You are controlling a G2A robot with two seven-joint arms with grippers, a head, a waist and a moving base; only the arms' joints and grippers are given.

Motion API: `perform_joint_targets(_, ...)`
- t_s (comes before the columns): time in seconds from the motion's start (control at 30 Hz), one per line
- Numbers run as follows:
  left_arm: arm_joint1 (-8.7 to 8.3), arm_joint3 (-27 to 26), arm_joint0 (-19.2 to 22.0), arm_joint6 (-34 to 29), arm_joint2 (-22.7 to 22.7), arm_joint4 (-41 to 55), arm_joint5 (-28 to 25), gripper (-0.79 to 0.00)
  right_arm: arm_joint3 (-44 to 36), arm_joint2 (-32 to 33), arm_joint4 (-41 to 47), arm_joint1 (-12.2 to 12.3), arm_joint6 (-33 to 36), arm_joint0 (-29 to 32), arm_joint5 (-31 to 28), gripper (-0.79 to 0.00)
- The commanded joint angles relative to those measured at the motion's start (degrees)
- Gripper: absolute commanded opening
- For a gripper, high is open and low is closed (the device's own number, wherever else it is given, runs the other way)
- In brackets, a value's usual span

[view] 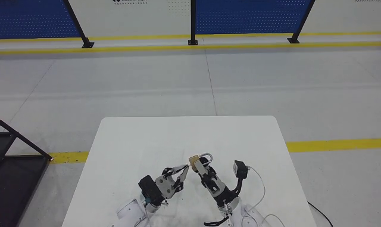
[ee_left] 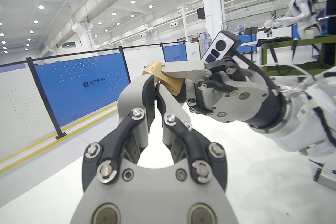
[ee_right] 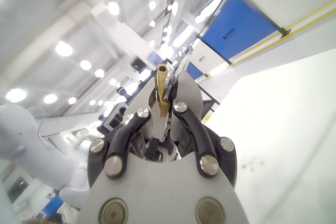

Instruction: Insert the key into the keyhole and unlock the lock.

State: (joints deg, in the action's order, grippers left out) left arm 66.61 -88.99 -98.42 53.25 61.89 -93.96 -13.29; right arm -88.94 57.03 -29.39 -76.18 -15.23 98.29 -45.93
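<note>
While both arms are held over the near part of the white table (view: 178,137), the two grippers are seen tip to tip above its surface, lifted off it.

The right gripper (view: 203,166) is set to the robot's right of the pair. Its fingers are clenched on the brass lock (view: 194,161), which is gripped by its flat sides and held up in the air, off the table. In the right wrist view the lock is seen edge-on between the two finger plates, with a narrow brass face and a round hole turned towards the camera.

The left gripper (ee_left: 155,93) is placed just beside the lock, on the robot's left, with its tips pointed at the brass body. Its black pads (ee_left: 148,101) are drawn almost together, and only a thin slit is left between them.

The silver shackle (view: 206,156) is carried on the right side of the lock and pointed to the robot's right. Whether it is latched cannot be told.

A thin dark strip, taken to be the key (ee_left: 157,87), is pinched edge-on in that slit, and its end is brought right up under the lock. Whether it is touching the lock or already seated in the keyhole cannot be told, since the meeting point is hidden by the fingers.
</note>
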Motion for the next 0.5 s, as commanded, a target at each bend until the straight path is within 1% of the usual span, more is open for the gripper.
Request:
perform_joint_targets(0.0,0.02,0.17,0.03,0.33,-0.27,-0.49,0.78,-0.785,-0.01,0.01,0.05,0.01,0.16,0.01,0.09,-0.785)
perform_joint_targets(0.13,0.03,0.55,0.21,1.01,-0.54,0.70,0.05,-0.785,-0.15,0.06,0.24,0.05,0.38,0.01,0.19,-0.785)
perform_joint_targets(0.17,0.03,0.62,0.24,0.97,-0.52,0.99,-0.19,-0.757,-0.15,0.08,0.24,0.05,0.39,0.01,0.23,-0.785)
perform_joint_targets(0.2,0.01,0.65,0.30,0.87,-0.52,1.23,-0.50,-0.588,-0.17,0.11,0.22,0.06,0.38,0.01,0.29,-0.785)
perform_joint_targets(0.23,-0.02,0.67,0.37,0.73,-0.52,1.55,-0.99,-0.508,-0.19,0.11,0.22,0.06,0.38,0.00,0.32,-0.785)
perform_joint_targets(0.27,-0.03,0.67,0.39,0.73,-0.50,1.77,-1.13,-0.357,-0.19,0.12,0.26,0.06,0.35,-0.02,0.33,-0.785)
perform_joint_targets(0.3,-0.04,0.69,0.40,0.70,-0.49,2.02,-1.35,-0.126,-0.16,0.15,0.29,0.05,0.29,-0.06,0.39,-0.785)
perform_joint_targets(0.33,-0.07,0.75,0.41,0.46,-0.54,2.40,-1.90,0.000,-0.10,0.14,0.32,0.04,0.28,-0.10,0.49,-0.785)
perform_joint_targets(0.4,-0.11,0.66,0.45,0.20,-0.50,3.07,-2.72,0.000,-0.06,0.16,0.42,0.04,0.33,-0.20,0.54,-0.785)
perform_joint_targets(0.47,-0.20,0.46,0.26,-0.19,-0.49,5.33,-5.58,0.000,0.04,0.34,0.58,0.04,0.16,-0.33,0.64,-0.785)
